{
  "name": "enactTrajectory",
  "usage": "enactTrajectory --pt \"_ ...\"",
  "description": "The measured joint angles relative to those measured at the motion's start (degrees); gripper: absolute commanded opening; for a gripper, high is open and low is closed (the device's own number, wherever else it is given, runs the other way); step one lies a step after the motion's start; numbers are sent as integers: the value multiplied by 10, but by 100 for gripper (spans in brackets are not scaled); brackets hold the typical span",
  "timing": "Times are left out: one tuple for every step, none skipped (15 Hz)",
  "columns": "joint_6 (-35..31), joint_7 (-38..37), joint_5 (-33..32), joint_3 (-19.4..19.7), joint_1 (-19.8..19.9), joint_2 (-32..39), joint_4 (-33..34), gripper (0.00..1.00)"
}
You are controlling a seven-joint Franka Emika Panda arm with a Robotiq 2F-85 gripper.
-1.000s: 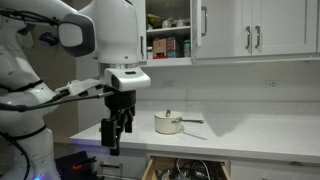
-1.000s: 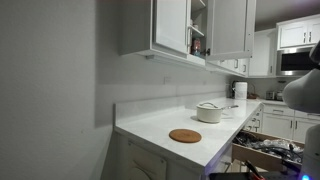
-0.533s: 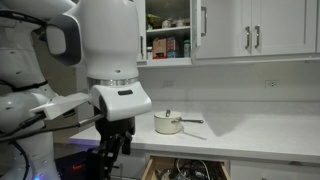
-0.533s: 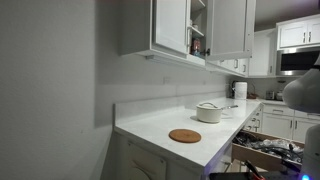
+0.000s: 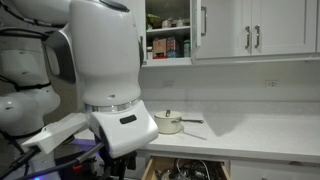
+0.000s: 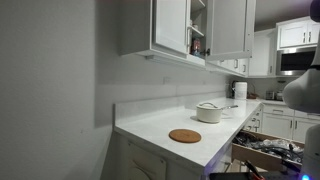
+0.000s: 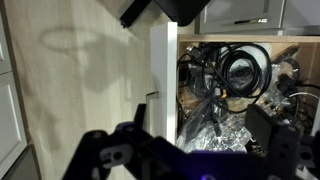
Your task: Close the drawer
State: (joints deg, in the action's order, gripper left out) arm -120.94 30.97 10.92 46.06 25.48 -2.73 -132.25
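The drawer (image 5: pixel 185 168) under the white counter stands pulled out, full of dark cables and clear plastic bags. It also shows at the lower right in an exterior view (image 6: pixel 265 155). In the wrist view I look down into the drawer (image 7: pixel 235 75), with its white front edge (image 7: pixel 165 70) running up the picture. My gripper (image 7: pixel 200 135) hangs above it with the jaws spread wide and nothing between them; one finger (image 7: pixel 265 125) is over the contents. In an exterior view the arm's wrist (image 5: pixel 120 125) is low in front of the counter and the fingers are hidden at the bottom edge.
A white pot with a lid (image 5: pixel 168 122) stands on the counter (image 5: pixel 250 135). A round brown trivet (image 6: pixel 185 135) lies nearer the counter's end. White upper cabinets (image 5: pixel 250 30) hang above, one open with jars (image 5: pixel 168 45). A pale floor (image 7: pixel 70 80) lies beside the drawer.
The arm has swung towards the camera and sunk lower, so the gripper has dropped from clear view beside the counter. The drawer has not moved.
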Motion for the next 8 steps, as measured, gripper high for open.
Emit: enactTrajectory --pt "-7 6 7 0 1 9 0 100" --pt "-16 12 13 0 1 19 0 100" --pt "-25 17 20 0 3 31 0 100" --pt "-33 23 28 0 4 43 0 100" --pt "-41 29 38 -1 6 55 1 100" --pt "-48 37 47 -3 10 68 1 100" --pt "-55 43 57 -6 15 80 2 100" --pt "-61 50 66 -11 20 91 4 100"
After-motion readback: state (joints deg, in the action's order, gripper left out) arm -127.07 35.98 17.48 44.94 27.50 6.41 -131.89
